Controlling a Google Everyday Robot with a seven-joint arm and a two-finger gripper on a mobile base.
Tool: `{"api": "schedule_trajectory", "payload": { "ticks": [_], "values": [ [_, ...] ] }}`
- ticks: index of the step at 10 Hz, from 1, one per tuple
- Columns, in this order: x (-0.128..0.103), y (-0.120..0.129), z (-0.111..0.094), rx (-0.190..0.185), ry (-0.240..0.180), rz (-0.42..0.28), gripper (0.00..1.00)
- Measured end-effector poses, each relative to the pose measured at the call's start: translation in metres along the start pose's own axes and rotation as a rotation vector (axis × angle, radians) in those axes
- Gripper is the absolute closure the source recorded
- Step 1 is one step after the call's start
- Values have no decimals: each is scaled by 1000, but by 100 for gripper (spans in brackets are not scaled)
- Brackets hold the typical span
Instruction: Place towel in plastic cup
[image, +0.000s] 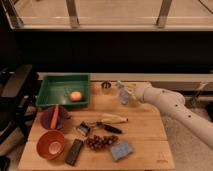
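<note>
My gripper (132, 95) is at the end of the white arm that reaches in from the right, over the back right of the wooden table (145, 131). It is right against a pale blue crumpled thing (123, 93) that looks like the towel. The towel stands tall and narrow just left of the gripper. I cannot make out a plastic cup for certain. A small metal cup (105, 86) stands just left of the towel.
A green tray (56, 94) with an orange fruit (75, 96) sits at the back left. A purple bowl (55, 119), an orange bowl (51, 143), a dark bar (75, 152), grapes (101, 142), a blue sponge (121, 150) and a banana (114, 119) lie in front.
</note>
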Motion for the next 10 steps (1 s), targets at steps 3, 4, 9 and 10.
{"api": "schedule_trajectory", "payload": {
  "ticks": [3, 4, 9, 10],
  "values": [
    [7, -16, 19, -5, 29, 4, 47],
    [16, -23, 19, 5, 46, 19, 34],
    [53, -20, 15, 0, 77, 121, 22],
    [54, -21, 12, 3, 78, 122, 22]
  ]
}}
